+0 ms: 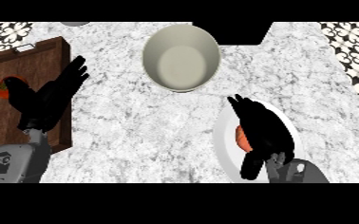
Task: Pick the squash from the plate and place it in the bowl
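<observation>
An orange squash lies on the white plate at the lower right, mostly hidden under my right hand. That hand lies over the squash with its fingers stretched toward the far left and the thumb down near the plate's front; whether it grips the squash I cannot see. The empty cream bowl stands at the top centre, apart from the plate. My left hand rests open at the left, fingers up, over the wooden board.
A dark wooden cutting board with a metal handle lies along the left edge, with a red-orange item on it behind the left hand. Patterned tiles show in both top corners. A black cut-out sits behind the bowl.
</observation>
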Robot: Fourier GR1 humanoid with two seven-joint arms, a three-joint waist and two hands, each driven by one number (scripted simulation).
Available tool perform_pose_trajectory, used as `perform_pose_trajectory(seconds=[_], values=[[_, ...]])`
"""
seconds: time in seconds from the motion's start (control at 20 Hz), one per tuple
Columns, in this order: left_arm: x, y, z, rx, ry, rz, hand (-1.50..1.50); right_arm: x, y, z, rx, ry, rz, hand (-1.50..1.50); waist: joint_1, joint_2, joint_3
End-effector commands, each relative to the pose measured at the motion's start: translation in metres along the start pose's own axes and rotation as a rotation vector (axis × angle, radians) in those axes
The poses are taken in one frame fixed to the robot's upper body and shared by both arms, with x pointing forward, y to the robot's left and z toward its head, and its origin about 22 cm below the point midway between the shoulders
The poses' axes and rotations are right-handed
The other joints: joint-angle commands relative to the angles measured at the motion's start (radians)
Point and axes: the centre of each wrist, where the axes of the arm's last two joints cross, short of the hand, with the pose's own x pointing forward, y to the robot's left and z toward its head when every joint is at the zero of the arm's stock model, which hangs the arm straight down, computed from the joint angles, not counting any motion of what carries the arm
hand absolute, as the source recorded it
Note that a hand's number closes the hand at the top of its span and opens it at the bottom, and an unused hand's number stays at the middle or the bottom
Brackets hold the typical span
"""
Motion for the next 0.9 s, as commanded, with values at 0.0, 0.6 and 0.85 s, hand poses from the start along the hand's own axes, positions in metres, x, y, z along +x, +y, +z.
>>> perform_pose_trajectory(seconds=[0.0,0.6,0.85], values=[[-0.010,-0.013,0.012,-0.009,-0.003,0.009,0.00,0.004,0.003,-0.011,0.028,0.025,-0.004,-1.50,0.002,0.000,0.000],[-0.004,0.011,-0.003,0.006,0.005,-0.010,0.00,-0.006,0.029,-0.044,0.077,0.073,0.020,-1.50,0.000,0.000,0.000],[0.008,-0.004,0.005,-0.020,0.005,-0.008,0.00,-0.027,0.037,-0.063,0.064,0.078,0.015,-1.50,0.002,0.000,0.000]])
